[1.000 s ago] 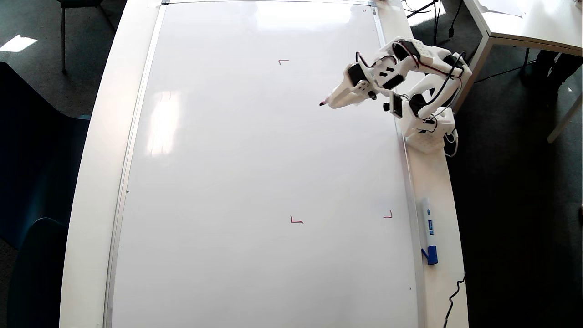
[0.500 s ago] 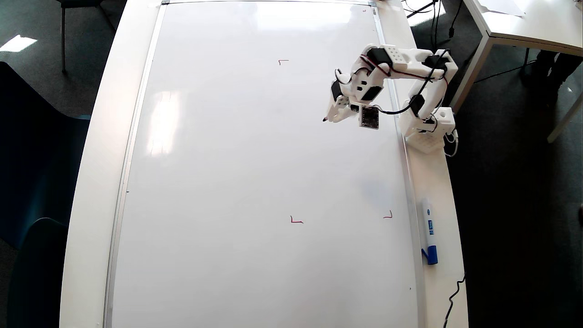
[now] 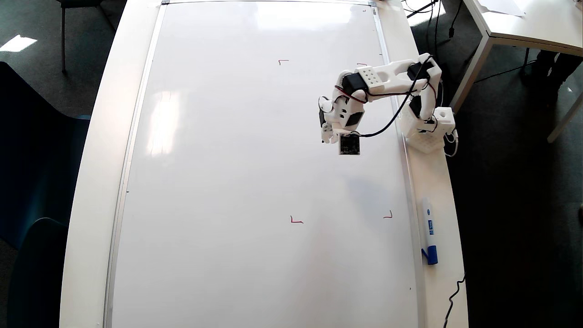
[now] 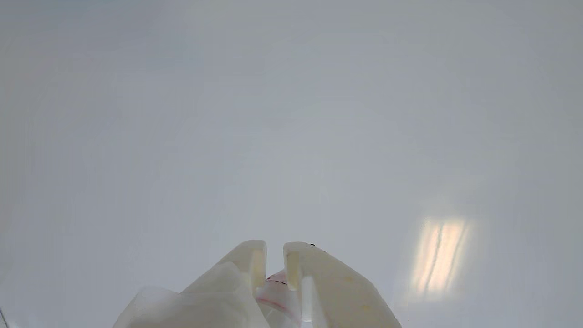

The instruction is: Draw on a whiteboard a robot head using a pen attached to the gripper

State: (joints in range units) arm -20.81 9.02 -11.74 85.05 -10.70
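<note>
The whiteboard (image 3: 227,159) lies flat and covers most of the table; it fills the wrist view (image 4: 291,114) as bare white. Four small red corner marks show on it, such as one (image 3: 296,221) at the lower left. No robot head drawing shows on the board. My gripper (image 3: 327,134) hangs over the board's right part, between the upper and lower marks. In the wrist view the gripper (image 4: 274,255) has its jaws nearly together and holds no pen.
A white marker with a blue cap (image 3: 429,232) lies on the table strip right of the board. The arm's base (image 3: 428,132) stands on that strip. A black cable (image 3: 453,296) trails at the lower right. Another table (image 3: 524,23) stands at the upper right.
</note>
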